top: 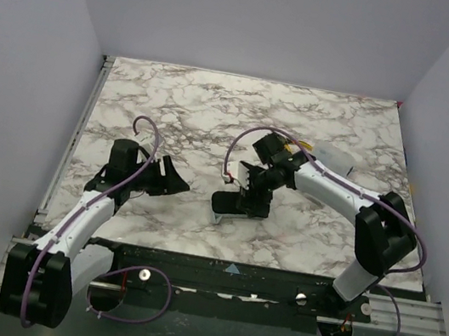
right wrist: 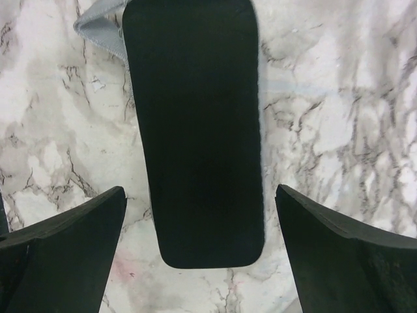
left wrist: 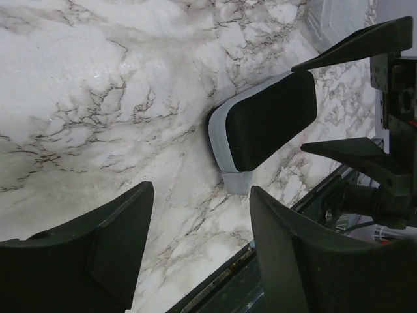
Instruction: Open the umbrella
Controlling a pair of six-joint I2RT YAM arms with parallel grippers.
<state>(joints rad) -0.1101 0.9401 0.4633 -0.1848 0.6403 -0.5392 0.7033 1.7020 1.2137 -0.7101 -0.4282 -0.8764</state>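
Note:
The umbrella (top: 231, 206) lies folded flat on the marble table, a rounded black pack with a pale blue-grey edge and a strap tab (left wrist: 238, 182). My right gripper (top: 252, 197) hovers directly over it, open, with one finger on each side of its rounded end (right wrist: 195, 130) and nothing gripped (right wrist: 201, 195). My left gripper (top: 173, 178) sits to the left of the umbrella (left wrist: 270, 117), apart from it. Its jaws (left wrist: 202, 195) stand open over bare marble. One of the right gripper's fingers (left wrist: 365, 39) shows beside the umbrella in the left wrist view.
A pale, whitish object (top: 334, 159) rests at the back right, behind the right arm. The table's black front rail (top: 224, 271) runs close below the umbrella and shows under my left fingers (left wrist: 221, 274). Plain walls enclose the table on three sides.

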